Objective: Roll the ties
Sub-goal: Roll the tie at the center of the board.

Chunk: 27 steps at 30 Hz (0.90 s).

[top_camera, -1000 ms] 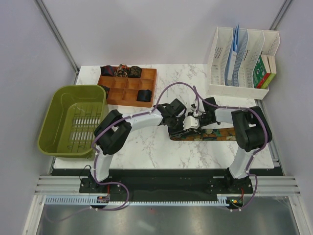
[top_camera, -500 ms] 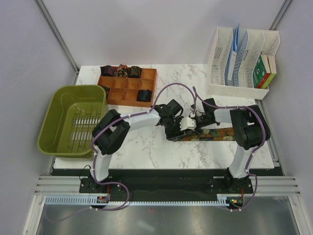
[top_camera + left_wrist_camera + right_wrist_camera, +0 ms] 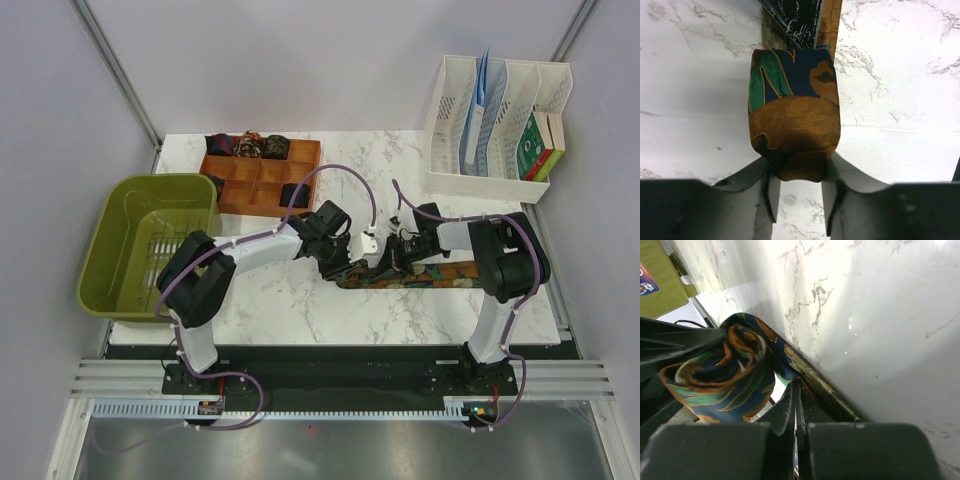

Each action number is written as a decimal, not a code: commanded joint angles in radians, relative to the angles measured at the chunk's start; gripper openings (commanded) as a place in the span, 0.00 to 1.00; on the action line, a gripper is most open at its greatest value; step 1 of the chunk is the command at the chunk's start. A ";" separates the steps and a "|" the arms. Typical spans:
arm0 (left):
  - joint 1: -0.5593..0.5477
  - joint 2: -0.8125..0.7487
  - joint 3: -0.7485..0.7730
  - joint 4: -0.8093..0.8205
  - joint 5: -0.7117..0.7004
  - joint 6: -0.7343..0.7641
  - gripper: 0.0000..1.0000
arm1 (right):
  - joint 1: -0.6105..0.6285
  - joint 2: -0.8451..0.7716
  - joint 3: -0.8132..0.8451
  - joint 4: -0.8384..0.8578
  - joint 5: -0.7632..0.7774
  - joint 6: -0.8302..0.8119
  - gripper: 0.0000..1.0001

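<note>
Marble bench (image 3: 290, 305) seen from above: a patterned tie (image 3: 440, 272) lies nearer the arms than the brown tray (image 3: 255, 190) and to its right. The left pincer (image 3: 350, 265) and right pincer (image 3: 385, 262) meet at the tie's tray-side end.

Left wrist: the half-spread left pincer (image 3: 800, 167) clasps the patterned tie (image 3: 794, 120) at its rolled end, touching both sides.

Right wrist: the right pincer (image 3: 795, 407) is pressed fully together, its tips against the patterned tie (image 3: 715, 375) just beside the roll.

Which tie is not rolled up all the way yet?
The orange-and-green patterned tie on the marble table: its tail lies flat. The other ties sit as small rolls in the brown tray.
</note>
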 commanded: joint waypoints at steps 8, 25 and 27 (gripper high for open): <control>-0.026 0.120 0.033 0.012 -0.036 0.038 0.33 | -0.014 -0.034 0.048 -0.092 0.024 -0.082 0.11; -0.032 0.152 0.045 -0.049 -0.036 0.114 0.33 | -0.013 -0.174 0.008 -0.039 -0.046 0.061 0.72; -0.034 0.152 0.047 -0.052 -0.036 0.115 0.35 | 0.007 -0.162 -0.005 0.001 -0.019 0.074 0.70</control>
